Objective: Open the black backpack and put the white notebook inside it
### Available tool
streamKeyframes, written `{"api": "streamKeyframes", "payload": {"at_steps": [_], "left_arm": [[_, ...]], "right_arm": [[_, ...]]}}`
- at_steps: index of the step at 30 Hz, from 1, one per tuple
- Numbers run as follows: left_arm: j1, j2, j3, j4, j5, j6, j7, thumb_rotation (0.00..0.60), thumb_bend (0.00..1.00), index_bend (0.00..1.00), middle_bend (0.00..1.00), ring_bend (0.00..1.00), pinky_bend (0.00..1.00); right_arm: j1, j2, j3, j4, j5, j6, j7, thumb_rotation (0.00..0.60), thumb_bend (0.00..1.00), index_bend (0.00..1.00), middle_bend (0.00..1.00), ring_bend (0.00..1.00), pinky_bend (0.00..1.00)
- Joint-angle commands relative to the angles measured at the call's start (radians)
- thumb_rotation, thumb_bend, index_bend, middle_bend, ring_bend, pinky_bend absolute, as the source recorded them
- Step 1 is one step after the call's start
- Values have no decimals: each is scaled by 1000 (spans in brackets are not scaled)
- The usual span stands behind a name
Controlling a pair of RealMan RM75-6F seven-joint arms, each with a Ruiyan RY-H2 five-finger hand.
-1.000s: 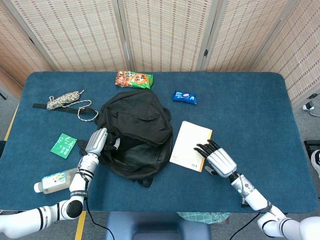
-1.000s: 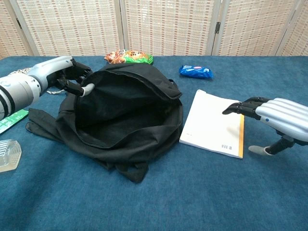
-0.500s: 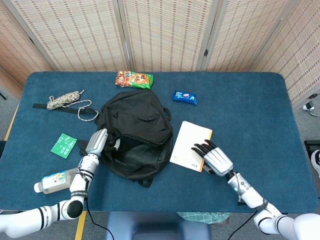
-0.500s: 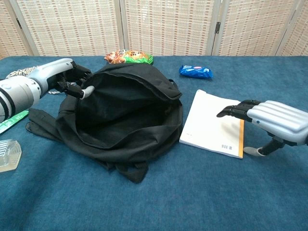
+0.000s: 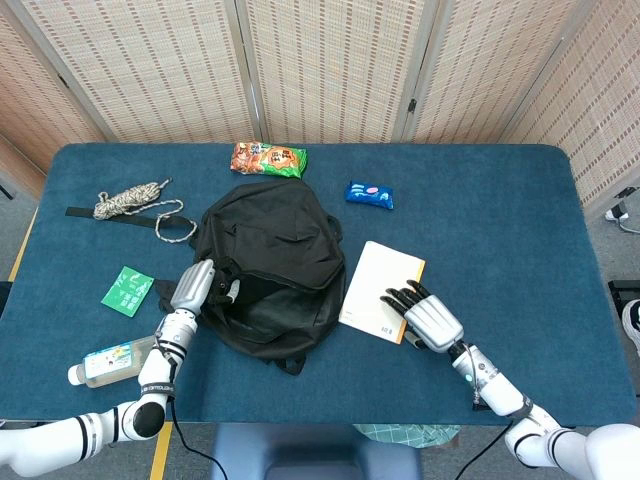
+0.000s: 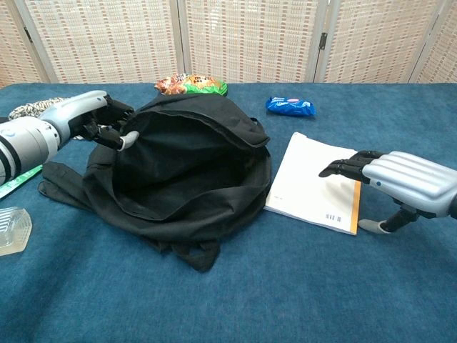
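The black backpack (image 5: 275, 255) lies in the middle of the blue table with its mouth gaping toward me (image 6: 182, 161). My left hand (image 5: 194, 285) grips the left rim of that opening (image 6: 100, 123) and holds it up. The white notebook (image 5: 378, 288) lies flat just right of the backpack (image 6: 308, 182), its orange spine edge facing right. My right hand (image 5: 424, 316) is open over the notebook's near right corner (image 6: 400, 182). Its fingertips (image 6: 337, 168) reach over the cover, and the thumb sits low beside the orange edge. I cannot tell whether they touch the cover.
A green-orange snack bag (image 5: 268, 158) and a blue packet (image 5: 369, 194) lie behind the backpack. A coiled rope (image 5: 135, 203), a green packet (image 5: 127, 291) and a plastic bottle (image 5: 110, 362) lie to the left. Bare table (image 5: 510, 230) stretches right of the notebook.
My right hand has slid left, further over the notebook's right edge, and its thumb has closed in on the orange edge. The left hand keeps its hold on the backpack rim.
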Motion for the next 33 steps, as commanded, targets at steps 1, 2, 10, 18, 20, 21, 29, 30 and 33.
{"api": "streamKeyframes", "payload": {"at_steps": [1,2,10,18,20,21,29,30,33], "left_arm": [[-1,-1,0,2,-1,0,0,600,718,700,421,380,47],[-1,0,0,2,-1,0,-1,600,718,700,421,379,47],[0,4,3,1,-2,1,-2,600,718,698,421,377,45],[-4,1,3,3,-4,-3,-6,600,718,696,421,375,45],[-4,1,2,5,-5,-5,-8,600,718,696,421,375,45],[-5,1,1,6,-6,-5,-10,600,718,696,421,375,45],[-5,0,0,11,-7,-8,-19,600,718,696,421,375,45],[-5,1,-1,12,-8,-8,-21,600,718,696,421,375,45],[-2,4,-2,12,-9,-9,-28,600,718,696,421,376,46]], "right_arm": [[5,-5,1,0,0,-1,-6,600,322,170,168,196,115],[8,-7,1,0,0,-1,-6,600,322,170,169,196,115],[29,-27,12,22,-6,29,18,600,322,325,256,257,144],[47,-80,34,84,-2,62,22,600,322,406,315,308,173],[51,-98,41,104,1,71,24,600,322,415,326,324,188],[54,-111,45,120,4,75,24,600,321,418,330,330,195],[90,-200,69,219,12,89,39,600,321,431,354,370,243],[96,-211,70,233,12,88,42,600,321,431,355,372,248],[111,-230,67,257,13,73,58,600,322,432,355,373,256]]}}
